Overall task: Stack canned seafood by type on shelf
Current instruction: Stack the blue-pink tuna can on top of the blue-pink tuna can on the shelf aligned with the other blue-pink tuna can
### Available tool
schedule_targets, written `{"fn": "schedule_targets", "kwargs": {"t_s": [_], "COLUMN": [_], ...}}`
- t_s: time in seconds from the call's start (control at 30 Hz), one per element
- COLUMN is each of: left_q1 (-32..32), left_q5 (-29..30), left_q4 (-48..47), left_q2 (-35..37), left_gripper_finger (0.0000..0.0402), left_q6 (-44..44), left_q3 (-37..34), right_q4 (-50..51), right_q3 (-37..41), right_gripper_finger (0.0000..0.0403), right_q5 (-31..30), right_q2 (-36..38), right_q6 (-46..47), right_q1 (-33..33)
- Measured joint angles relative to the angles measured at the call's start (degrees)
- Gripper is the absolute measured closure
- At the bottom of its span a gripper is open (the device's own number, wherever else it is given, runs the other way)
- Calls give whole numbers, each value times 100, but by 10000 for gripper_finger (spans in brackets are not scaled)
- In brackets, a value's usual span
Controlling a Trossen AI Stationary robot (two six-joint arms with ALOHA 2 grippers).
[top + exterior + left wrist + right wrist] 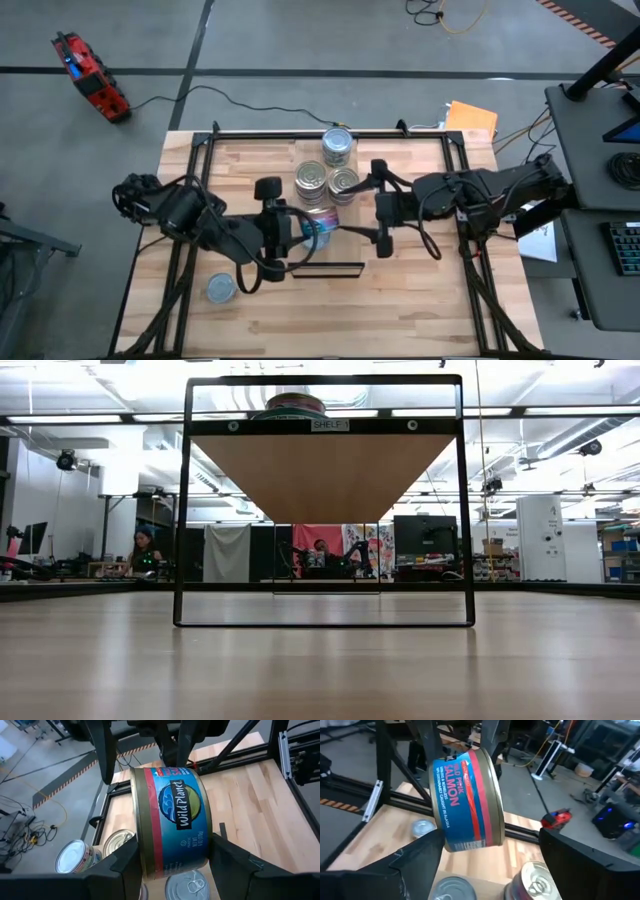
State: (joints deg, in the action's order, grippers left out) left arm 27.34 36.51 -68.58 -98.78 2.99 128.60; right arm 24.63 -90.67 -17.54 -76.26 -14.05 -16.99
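So this was mid-handoff, as far as I could judge. The left gripper (300,232), just left of centre in the overhead shot, was clamped on a blue-labelled salmon tin (172,820), holding it on edge by its flat ends so the label faced out. In the left wrist view the tin filled the middle of the frame between the two dark fingers (122,865).

The right gripper (381,205) sat right of centre in the overhead, fingers spread wide apart on either side of the same tin without touching it. In the right wrist picture the tin (465,800) hung in the upper middle, with the right arm's own fingers (420,855) well clear at the bottom. My guess was the tin was turned on edge so one arm could pass it across or re-grip it before it went flat onto a pile.

Three silver-topped tins (328,172) sat clustered in the upper centre of the overhead frame, just above the grippers, probably the start of sorted piles. One pale-topped tin (221,288) sat alone at lower left, well apart from the rest and not yet dealt with.

The shelf (325,470) showed in the low view as a wood panel in a black frame, with one tin (295,403) sitting on top at the upper centre.
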Motion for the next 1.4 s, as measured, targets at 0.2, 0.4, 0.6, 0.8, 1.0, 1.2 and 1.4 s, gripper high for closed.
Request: {"fn": "schedule_targets", "kwargs": {"t_s": [0.2, 0.4, 0.6, 0.8, 1.0, 1.2, 1.4], "left_q1": [4, -11, -1, -7, -7, -7, -5], "left_q5": [-5, 4, -5, -28, 72, 70, 61], "left_q4": [138, 312, 496, 519, 374, -230, -1042], "left_q2": [-91, -120, -137, -137, -137, -56, -50], "left_gripper_finger": [233, 233, 233, 214, 91, 73, 100], "left_q6": [-130, -144, -333, 36, 381, 1169, 1878], "left_q3": [-2, -14, -20, -48, -74, -59, 159], "right_q4": [34, -10, -146, -198, -68, 583, 944], "right_q3": [0, 4, 2, 4, 4, -215, -293], "right_gripper_finger": [95, 129, 154, 216, 216, 216, 216], "right_q5": [197, 522, 556, 517, 511, -342, -1921], "right_q2": [-69, -91, -222, -239, -235, -228, -247], "right_q6": [159, 257, 296, 153, 155, -375, -1477], "right_q1": [-12, 2, 9, 0, 0, -58, -162]}}
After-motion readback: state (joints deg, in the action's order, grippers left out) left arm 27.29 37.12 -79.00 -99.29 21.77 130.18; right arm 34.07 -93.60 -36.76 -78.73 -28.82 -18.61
